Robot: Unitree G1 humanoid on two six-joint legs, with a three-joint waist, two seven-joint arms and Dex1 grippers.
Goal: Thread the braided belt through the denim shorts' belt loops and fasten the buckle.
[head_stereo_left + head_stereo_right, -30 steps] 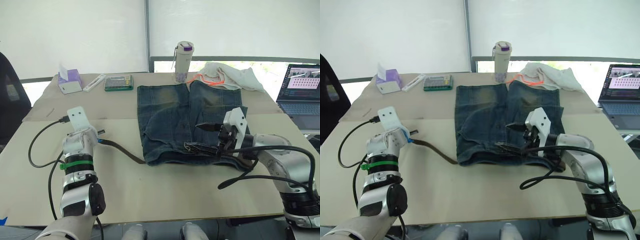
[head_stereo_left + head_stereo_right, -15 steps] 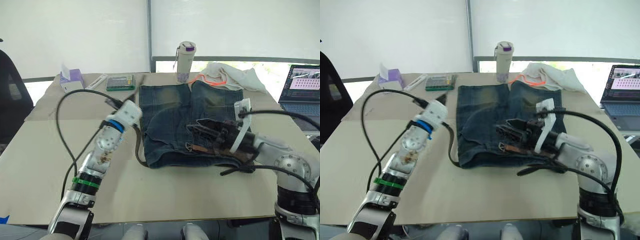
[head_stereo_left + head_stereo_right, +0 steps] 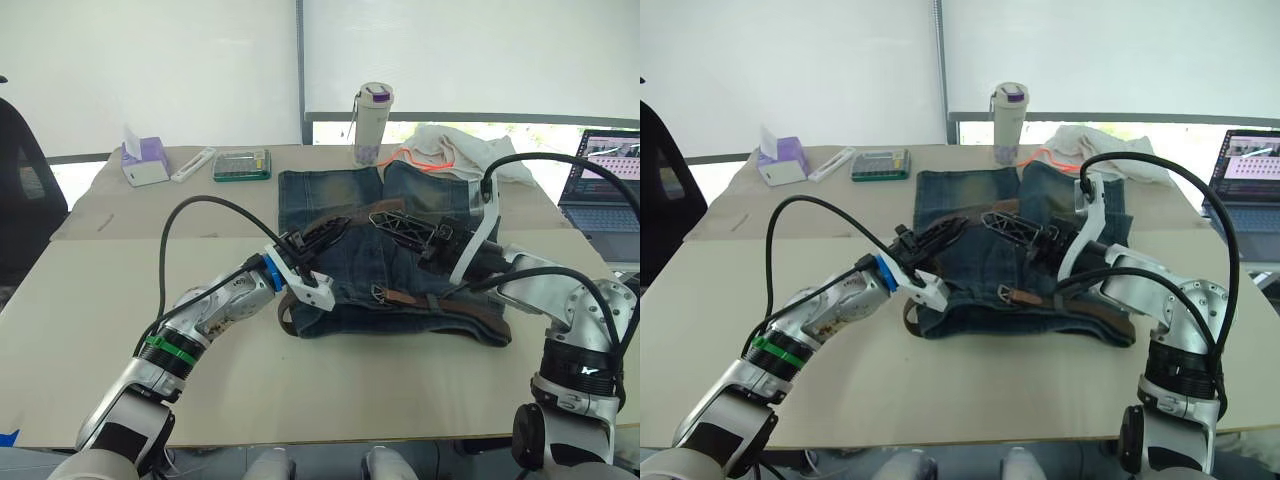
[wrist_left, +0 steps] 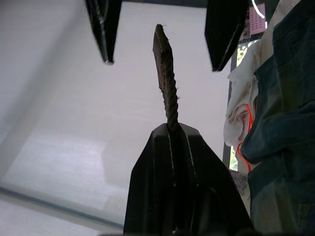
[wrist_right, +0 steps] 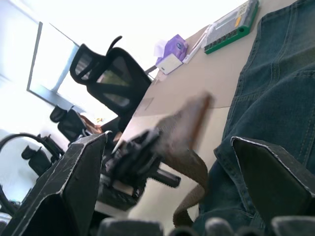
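The denim shorts [image 3: 345, 205] lie flat mid-table, waistband toward me. The braided belt [image 3: 445, 303] runs along the waistband, and its silver buckle [image 3: 380, 293] rests near the middle. The belt's left part curls up off the table into my left gripper [image 3: 322, 233], shut on the belt a little below its tip [image 4: 165, 73]. My right gripper [image 3: 392, 217] hovers open above the shorts, pointing at that tip from a short distance. Its two fingers [image 4: 224, 34] flank the tip without touching. I cannot make out the belt loops under the belt.
At the table's back stand a bottle [image 3: 372, 122], a white cloth with an orange cord [image 3: 455, 148], a green-edged box [image 3: 240, 163] and a tissue box [image 3: 143, 165]. A laptop [image 3: 605, 170] sits at the far right. Black cables arch over both arms.
My left gripper carried the belt end from the table's left side up over the shorts' waistband. My right gripper rose off the waistband and turned toward the belt tip.
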